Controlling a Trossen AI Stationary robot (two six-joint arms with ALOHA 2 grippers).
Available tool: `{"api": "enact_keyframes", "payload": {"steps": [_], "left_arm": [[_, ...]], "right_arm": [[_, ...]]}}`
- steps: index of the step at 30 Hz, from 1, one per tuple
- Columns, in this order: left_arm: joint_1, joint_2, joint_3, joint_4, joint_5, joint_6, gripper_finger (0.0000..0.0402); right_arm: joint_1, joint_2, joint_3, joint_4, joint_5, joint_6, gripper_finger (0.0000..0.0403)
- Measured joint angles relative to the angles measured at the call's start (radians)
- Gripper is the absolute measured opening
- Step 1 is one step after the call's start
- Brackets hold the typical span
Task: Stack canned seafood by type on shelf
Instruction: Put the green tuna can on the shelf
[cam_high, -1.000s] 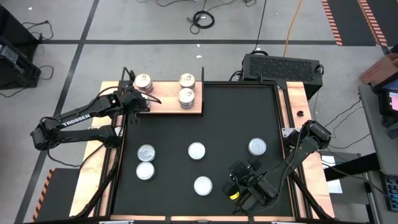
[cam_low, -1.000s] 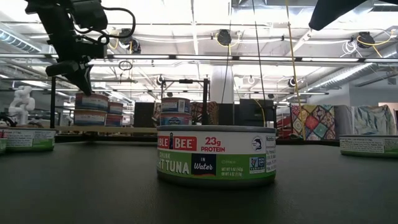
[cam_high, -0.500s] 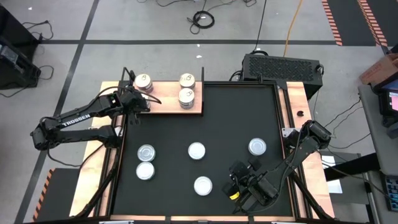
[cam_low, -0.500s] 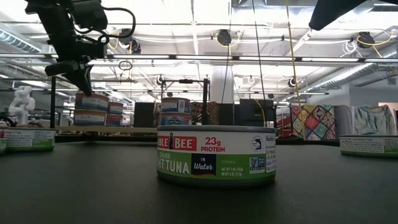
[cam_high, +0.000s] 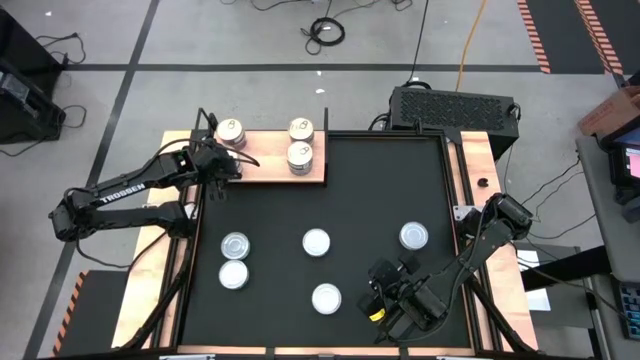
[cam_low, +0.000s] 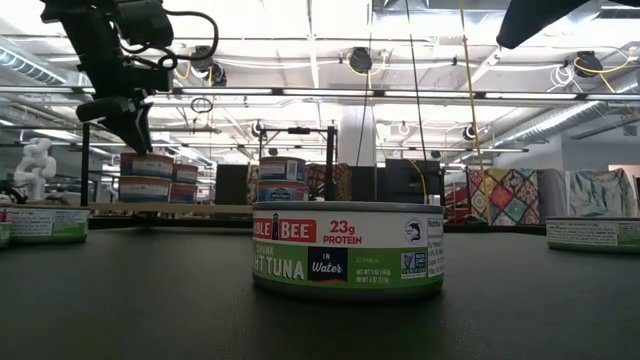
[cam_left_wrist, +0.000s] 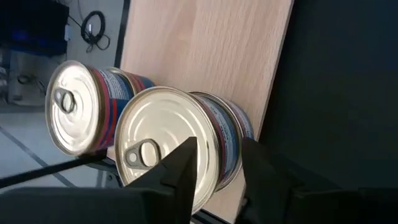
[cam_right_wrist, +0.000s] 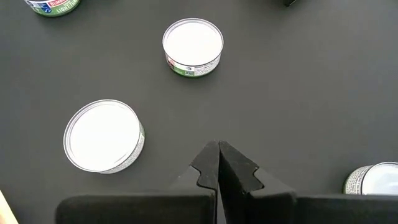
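Your left gripper hangs over the left end of the wooden shelf, beside the gold-lidded tin at the shelf's far left corner. In the left wrist view its fingers are parted with a gap between them and hold nothing; two red-and-blue-labelled pull-tab tins stand side by side on the shelf just ahead.

Two more gold-lidded tins stand close together at the right half of the shelf. In the low view these shelf tins appear as two-high stacks.

Five flat white-topped tuna cans lie on the black mat: two just beside each other at the left, one at centre, one nearer the front edge and one at the right. The low view shows a green-labelled chunk tuna can upright in the foreground.

Your right gripper waits low over the mat's front right area. In the right wrist view its fingers are pressed together, empty.
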Motion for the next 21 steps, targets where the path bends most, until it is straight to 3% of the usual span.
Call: {"api": "enact_keyframes", "payload": {"steps": [4,10,12,16,21], "left_arm": [[-0.011,-0.002,0.004,-0.008,-0.002,-0.03,0.0134],[-0.072,-0.018,0.116,-0.061,-0.002,-0.06,0.0135],[-0.103,-0.029,0.155,-0.065,0.063,-0.097,0.0135],[-0.198,-0.057,0.181,-0.039,0.304,-0.205,0.0135],[-0.411,-0.059,0.146,0.008,0.352,-0.367,0.0135]], "right_arm": [[0.0,0.0,0.0,0.0,0.0,0.0,0.0],[-0.004,0.0,0.0,0.002,0.0,-0.026,0.0],[-0.012,0.0,0.0,0.003,0.001,-0.028,0.0],[-0.037,0.0,0.0,0.041,0.006,-0.09,0.0],[-0.083,0.0,0.0,0.18,0.055,-0.27,0.0]]}}
